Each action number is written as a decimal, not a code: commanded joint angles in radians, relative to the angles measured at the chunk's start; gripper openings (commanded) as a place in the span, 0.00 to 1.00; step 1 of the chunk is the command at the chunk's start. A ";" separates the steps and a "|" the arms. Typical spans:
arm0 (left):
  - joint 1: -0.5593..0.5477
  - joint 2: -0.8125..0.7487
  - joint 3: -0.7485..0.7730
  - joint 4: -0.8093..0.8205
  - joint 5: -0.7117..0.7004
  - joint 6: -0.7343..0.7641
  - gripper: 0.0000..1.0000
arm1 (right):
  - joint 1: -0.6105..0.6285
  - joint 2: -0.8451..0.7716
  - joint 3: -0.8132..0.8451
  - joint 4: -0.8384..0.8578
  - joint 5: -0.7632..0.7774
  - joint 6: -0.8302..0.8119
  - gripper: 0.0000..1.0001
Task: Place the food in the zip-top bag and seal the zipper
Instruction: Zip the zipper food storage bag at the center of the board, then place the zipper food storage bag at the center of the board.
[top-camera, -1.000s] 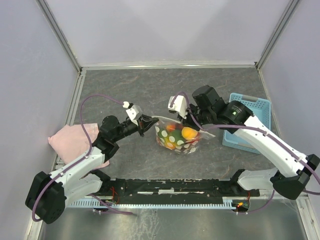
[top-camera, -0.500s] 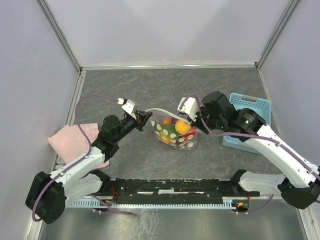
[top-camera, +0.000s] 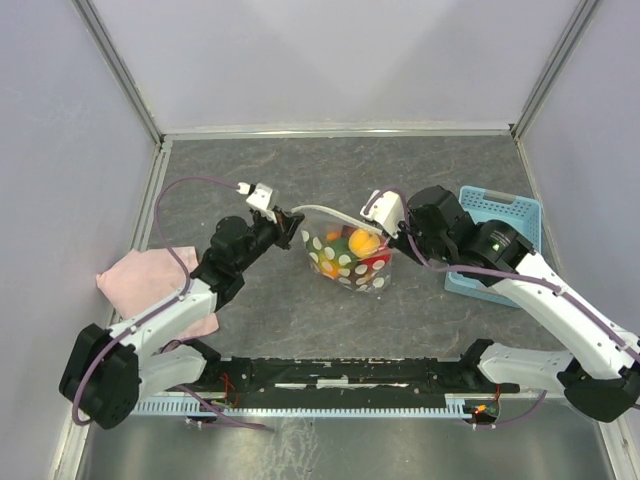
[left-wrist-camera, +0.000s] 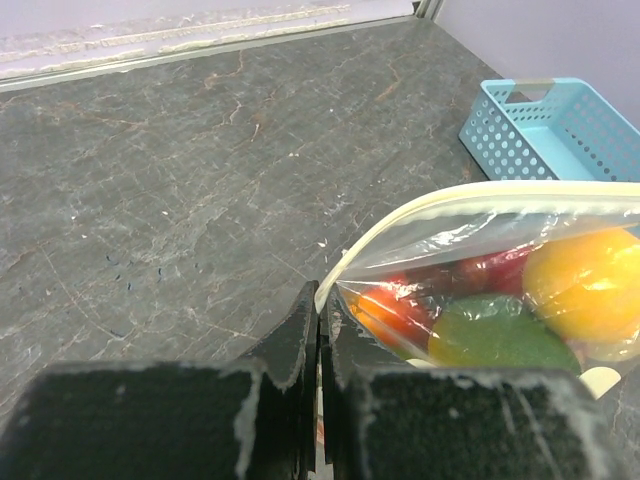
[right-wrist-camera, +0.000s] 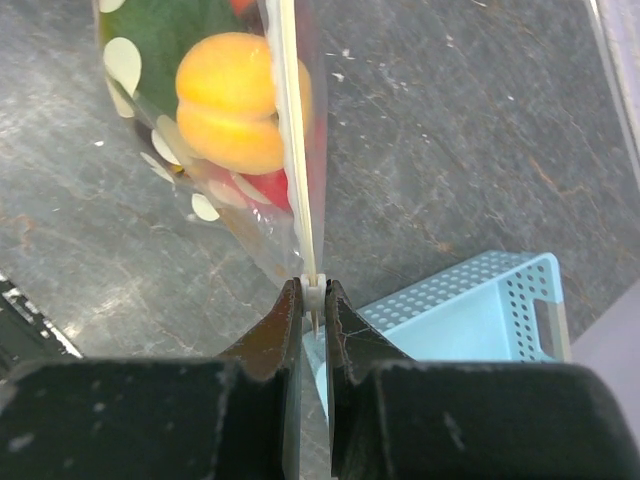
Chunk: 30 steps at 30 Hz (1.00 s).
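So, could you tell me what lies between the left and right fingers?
The zip-top bag holding the food is there, its zipper stretched from the left fingers to the right fingers; the top view shows it.

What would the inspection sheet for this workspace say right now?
Surface: dark, veined table.
Job's things: zip-top bag holds the food, with orange, green and red fruit visible; zipper stretched between both grippers.
Clutter: pink cloth at the left edge; blue basket at the right.
Grippers: left gripper shut on one zipper end; right gripper shut on the other.
Cables: purple cable looping along each arm.
Surroundings: pale walls, metal frame.
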 joint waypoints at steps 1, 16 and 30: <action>0.021 0.092 0.117 0.051 -0.075 -0.037 0.03 | -0.031 0.017 0.017 0.051 0.201 0.001 0.02; 0.020 0.520 0.412 0.234 0.090 -0.143 0.06 | -0.056 0.087 -0.038 0.254 0.185 -0.052 0.02; 0.020 0.394 0.071 0.340 -0.115 -0.279 0.19 | -0.032 0.076 -0.180 0.180 -0.268 0.144 0.02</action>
